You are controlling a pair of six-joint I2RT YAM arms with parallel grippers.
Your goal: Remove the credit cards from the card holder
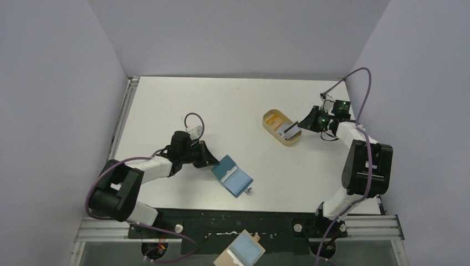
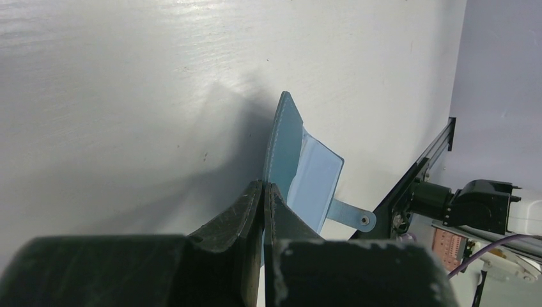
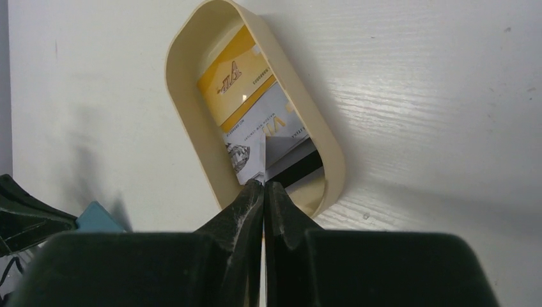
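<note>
Two robot arms reach over one white tabletop (image 1: pixel 233 100). On it are one wallet, three cards and one oval tray; one tan board lies off it.

On the left, the left jaws are pressed together, pinching the near edge of the wallet (image 2: pixel 287 144). The wallet is teal-blue outside and folded open, showing a paler blue panel inside. It extends straight out beyond the tips of these jaws. A small snap tab (image 2: pixel 353 216) sticks out from the side farthest from them.

In the middle, past the near edge between the two arm bases, lies the tan board (image 1: pixel 239 253). It carries a light-blue rectangle and is well apart from both sets of jaws.

On the right, the right jaws are together, clamped on the corner of a pale grey-white card (image 3: pixel 281 131). This card has a dark stripe and is tilted, with its far end down inside the tan oval tray (image 3: pixel 185 102). The tray sits directly in front of these jaws. Deeper in the tray, beyond the held card, two more cards lie overlapping on the tray floor. One is yellow and one white with a yellow band, both with lettering, and the white one is partly covered by the first card. The tray and all three cards are well apart from the left jaws and the wallet.
</note>
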